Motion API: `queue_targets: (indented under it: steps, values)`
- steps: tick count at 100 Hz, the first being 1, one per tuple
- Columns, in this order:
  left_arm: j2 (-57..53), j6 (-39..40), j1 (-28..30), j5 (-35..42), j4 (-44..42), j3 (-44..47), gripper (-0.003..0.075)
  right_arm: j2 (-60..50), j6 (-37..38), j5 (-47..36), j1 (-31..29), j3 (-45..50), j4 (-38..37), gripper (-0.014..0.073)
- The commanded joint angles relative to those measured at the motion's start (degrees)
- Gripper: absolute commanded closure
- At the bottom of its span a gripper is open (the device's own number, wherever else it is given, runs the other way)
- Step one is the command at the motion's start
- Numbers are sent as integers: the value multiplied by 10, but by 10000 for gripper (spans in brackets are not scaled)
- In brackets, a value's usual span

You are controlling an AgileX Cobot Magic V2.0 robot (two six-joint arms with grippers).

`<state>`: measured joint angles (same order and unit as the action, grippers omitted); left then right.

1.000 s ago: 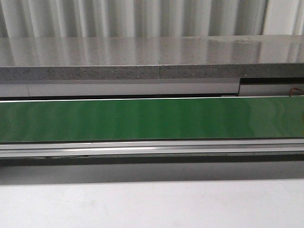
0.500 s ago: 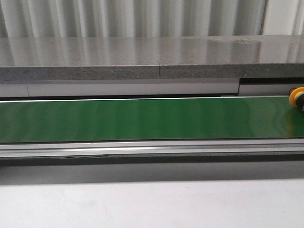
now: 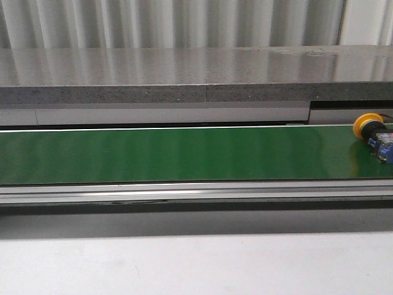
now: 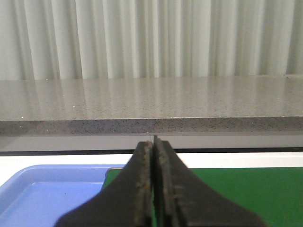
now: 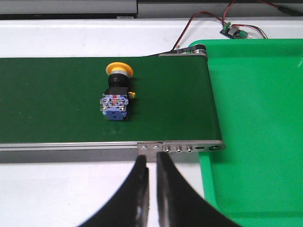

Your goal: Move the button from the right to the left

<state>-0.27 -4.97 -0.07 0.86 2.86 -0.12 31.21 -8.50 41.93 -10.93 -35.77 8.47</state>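
Note:
The button (image 3: 373, 135), with a yellow cap and a blue-and-grey body, lies on its side on the green belt (image 3: 184, 153) at the far right, cap toward the back. In the right wrist view the button (image 5: 116, 92) lies on the belt (image 5: 47, 104), well ahead of my right gripper (image 5: 151, 158). That gripper is shut but for a thin slit, holds nothing, and hovers over the white table before the belt's rail. My left gripper (image 4: 154, 142) is shut and empty, above the belt's left end (image 4: 246, 194). Neither gripper shows in the front view.
A blue tray (image 4: 47, 194) sits at the belt's left end. A green tray (image 5: 255, 118) sits at its right end. A small circuit board with red and black wires (image 5: 235, 30) lies behind that end. A grey stone counter (image 3: 184, 74) runs behind the belt.
The button came into the front view at the right edge and has ridden left along the belt. Before that the belt was bare.

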Motion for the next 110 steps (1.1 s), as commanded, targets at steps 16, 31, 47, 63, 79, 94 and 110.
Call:
queue_targets:
  steps: [16, 31, 47, 63, 79, 94, 110]
  values:
    - [-20, 2, -5, 47, 4, 14, 740, 0, -7, -37, 2, -13, 11, 661]
    - [-20, 2, -5, 47, 4, 14, 740, 0, -7, -36, 2, -13, 11, 661]
    - [-20, 2, -5, 47, 4, 14, 740, 0, -7, -36, 2, -13, 11, 661]
    - [-20, 2, -5, 47, 4, 14, 740, 0, -7, -36, 2, -13, 11, 661]
    - [-20, 2, -5, 50, 4, 14, 740, 0, -7, -36, 2, -13, 11, 661]
    - [-20, 2, -5, 56, 4, 14, 740, 0, -7, -36, 2, -13, 11, 661]
    - [-20, 2, -5, 61, 4, 14, 740, 0, -7, -36, 2, -13, 11, 661]
